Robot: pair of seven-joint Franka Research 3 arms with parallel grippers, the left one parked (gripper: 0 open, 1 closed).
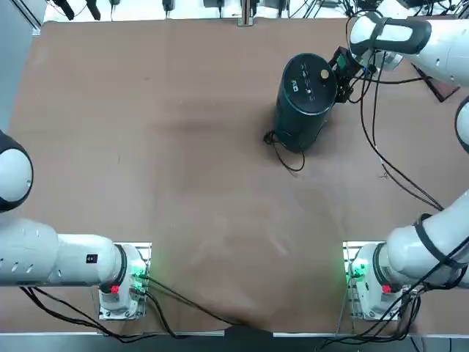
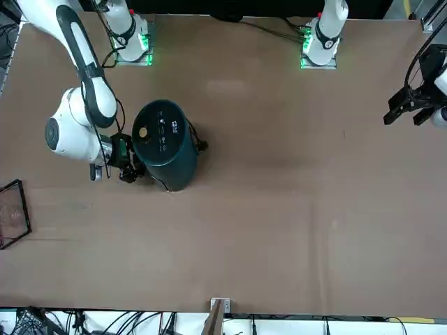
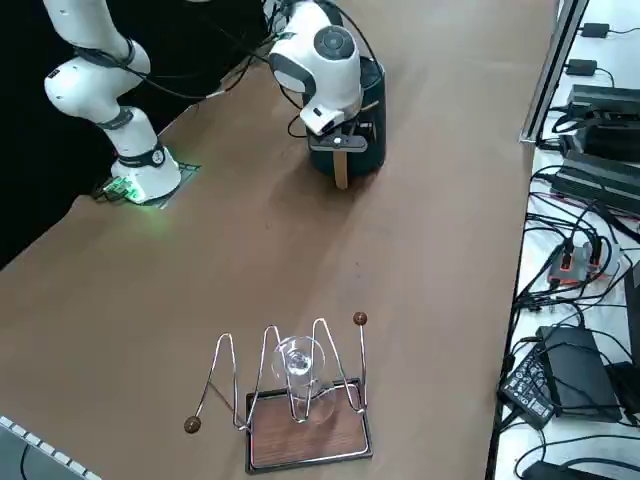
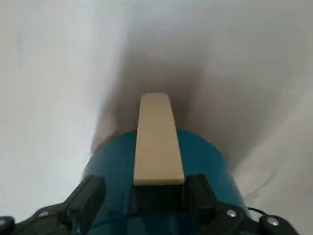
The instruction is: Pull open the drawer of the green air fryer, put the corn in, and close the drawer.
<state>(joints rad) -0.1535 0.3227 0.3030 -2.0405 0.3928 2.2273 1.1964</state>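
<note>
The green air fryer [image 1: 306, 99] stands upright on the brown table [image 1: 183, 161], in the far right part of it as the top view shows. Its flat round top has a small gold knob [image 1: 323, 74] and white markings, and the black cord [image 1: 287, 155] lies curled on the table just beside its base.

The right gripper [image 4: 146, 193] is low at the side of the fryer, on the side away from the table's centre. In the wrist view its two black fingers [image 4: 88, 198] stand spread apart, one on each side of a pale wooden handle [image 4: 156, 139], w/ a gap between each finger and the wood, so the claw pinches nothing. The handle sticks out from the base of the fryer; the right side view shows it as a light strip [image 3: 341, 163] under the white wrist.

The drawer [image 3: 345, 155] looks pushed in, flush w/ the dark body, though the wrist hides part of it. The corn shows in no view, so I cannot tell where it is.

Near the table's right edge, well apart from the fryer, a wire rack [image 3: 295, 395] on a small wooden base holds a clear glass [image 3: 298, 362].
</note>
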